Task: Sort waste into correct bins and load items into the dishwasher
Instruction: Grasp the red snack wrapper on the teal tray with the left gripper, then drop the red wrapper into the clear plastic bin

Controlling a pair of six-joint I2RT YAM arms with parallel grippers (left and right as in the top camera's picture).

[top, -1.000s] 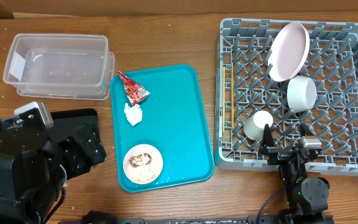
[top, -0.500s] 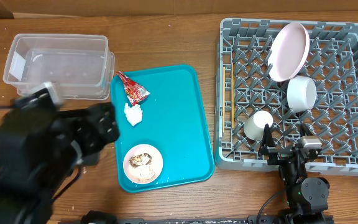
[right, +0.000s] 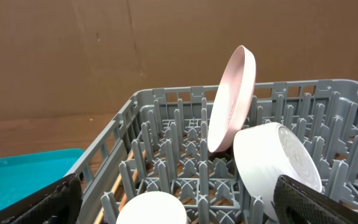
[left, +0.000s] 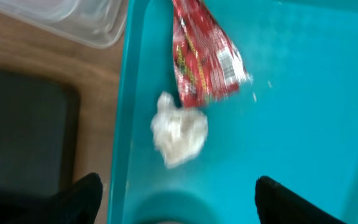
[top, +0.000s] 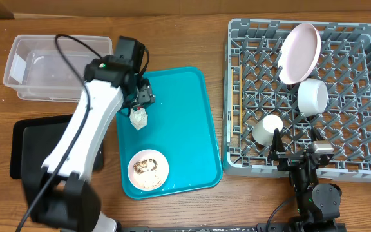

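Left fingers (left: 79, 198): I read them wide at frame bottom; small red crinkled snack wrapper (left: 201, 59) upper centre.
Right fingers (right: 48, 202): wide, over large grey plastic dish rack (right: 166, 98).

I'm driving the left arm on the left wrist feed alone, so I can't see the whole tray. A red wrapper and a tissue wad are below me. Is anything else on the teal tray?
Observer: Yes. A small plate holding food scraps sits near the front edge of the teal tray, apart from the wrapper and tissue.
Operator: What is in the rack so far?
Observer: The dish rack holds a plate on edge, a white bowl and a cup.
Operator: Is the right arm near me?
Observer: No. The right gripper is at the rack's near edge, open and holding nothing.
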